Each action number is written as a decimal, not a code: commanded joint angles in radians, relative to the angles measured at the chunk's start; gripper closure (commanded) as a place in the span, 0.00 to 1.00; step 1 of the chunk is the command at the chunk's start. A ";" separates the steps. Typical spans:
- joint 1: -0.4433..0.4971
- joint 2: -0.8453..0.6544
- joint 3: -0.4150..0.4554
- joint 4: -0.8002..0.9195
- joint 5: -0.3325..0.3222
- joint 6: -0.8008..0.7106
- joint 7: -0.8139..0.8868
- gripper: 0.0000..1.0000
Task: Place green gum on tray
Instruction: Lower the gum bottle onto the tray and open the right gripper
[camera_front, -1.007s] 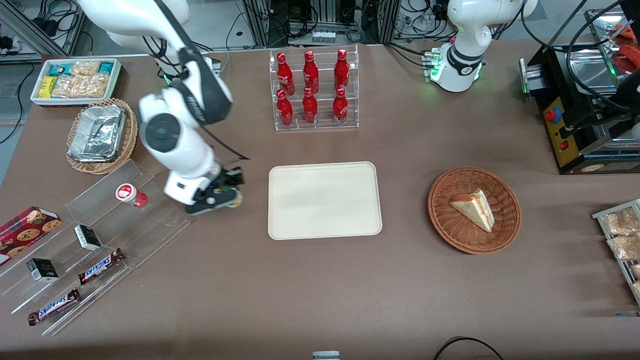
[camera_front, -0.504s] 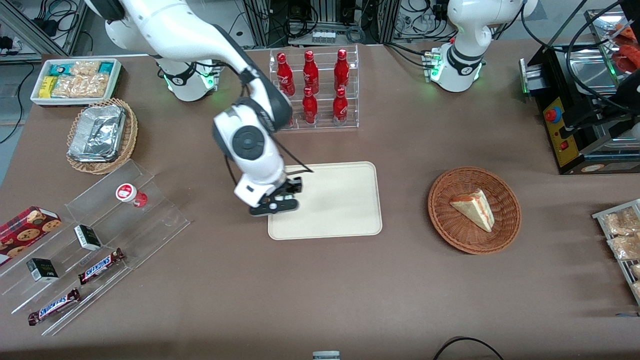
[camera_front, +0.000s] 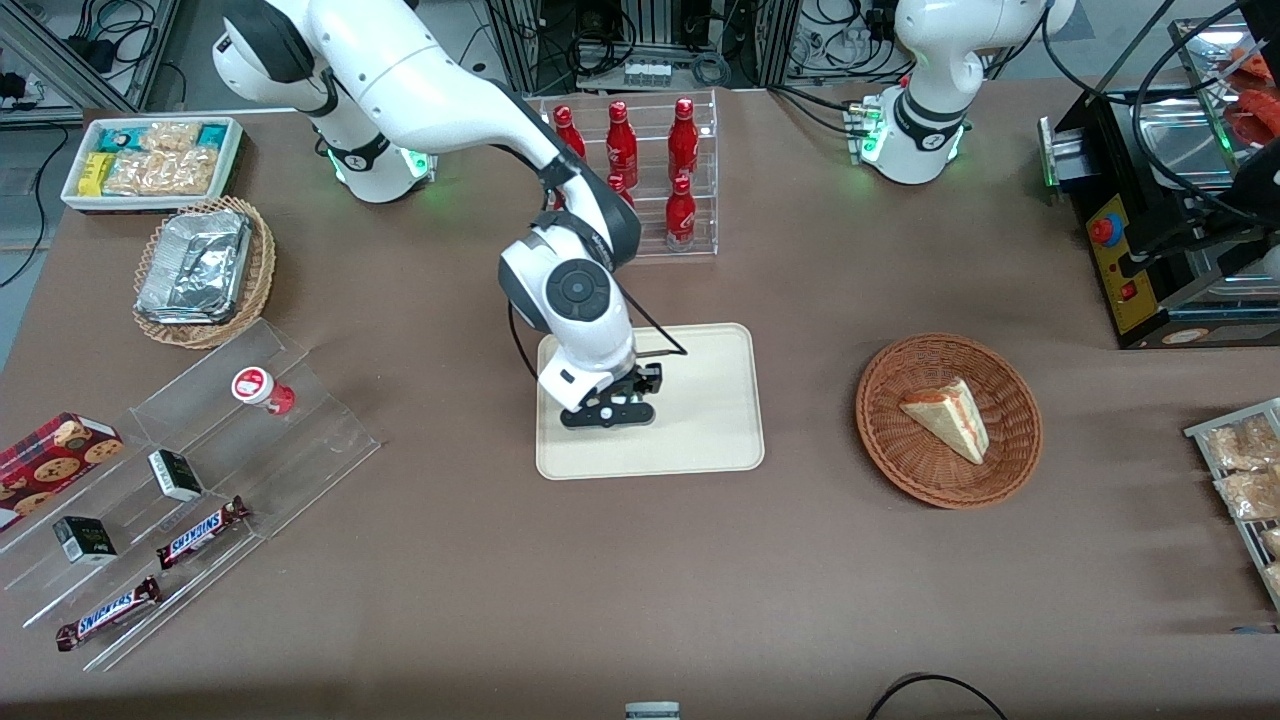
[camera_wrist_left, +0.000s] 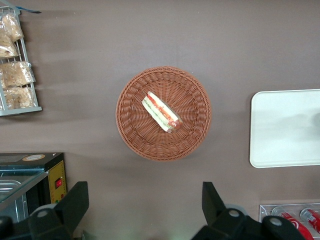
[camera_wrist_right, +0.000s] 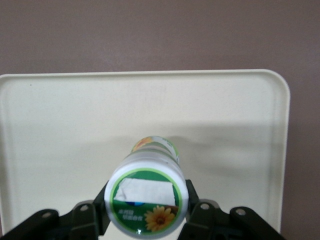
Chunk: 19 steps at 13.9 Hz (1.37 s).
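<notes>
The green gum (camera_wrist_right: 146, 195) is a small white canister with a green-rimmed lid and a sunflower label. My gripper (camera_wrist_right: 146, 210) is shut on it, one finger on each side of the lid. In the front view the gripper (camera_front: 607, 410) hangs low over the cream tray (camera_front: 700, 420), over the part of the tray toward the working arm's end. The canister itself is hidden under the gripper there. In the right wrist view the tray (camera_wrist_right: 60, 125) fills the space under the canister. I cannot tell whether the canister touches the tray.
A clear rack of red bottles (camera_front: 682, 190) stands farther from the camera than the tray. A red-lidded canister (camera_front: 256, 387) sits on the clear stepped shelf (camera_front: 300, 440) with snack bars. A wicker basket (camera_front: 948, 420) holds a sandwich toward the parked arm's end.
My gripper has carried the green gum from beside the clear stepped shelf across the table and over the tray. It now hangs above the tray itself.
</notes>
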 joint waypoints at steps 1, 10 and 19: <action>0.021 0.055 -0.013 0.054 0.012 0.023 0.033 1.00; 0.043 0.099 -0.011 0.051 0.018 0.043 0.039 1.00; 0.064 0.110 -0.013 0.033 -0.034 0.120 0.027 0.00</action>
